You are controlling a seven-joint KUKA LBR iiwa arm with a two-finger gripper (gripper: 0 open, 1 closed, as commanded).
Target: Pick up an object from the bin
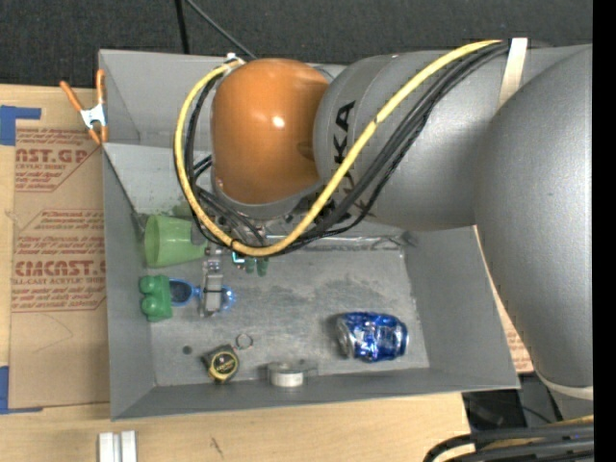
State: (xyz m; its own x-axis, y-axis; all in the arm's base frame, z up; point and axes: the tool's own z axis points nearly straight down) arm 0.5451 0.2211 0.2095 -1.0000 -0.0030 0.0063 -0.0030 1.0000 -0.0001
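Where the arm (452, 133) enters from the right, we see its orange wrist cover (265, 128) above the rear-left part of the grey bin (130, 191), with yellow and black cables (289, 234) looped around the cover. Below the cover, the gripper (211, 293) extends down to the bin floor in the left half. Its tip stands at a small blue piece (227, 300) lying on the floor, and blue shows on each side of the tip. We cannot tell whether the jaws are spread, pressed together or pinching that piece, because the parts overlap.

2 items lie nearest the gripper:
- a green cup (168, 241) on its side, behind and to the left, near the left wall
- a green knobbed toy (154, 296), just left of the blue piece

4 further items lie apart along the front of the floor:
- a yellow and black tape measure (222, 363)
- a small ring (244, 341)
- a pale round disc (285, 375) at the front wall
- a crushed blue can (372, 337), well to the right
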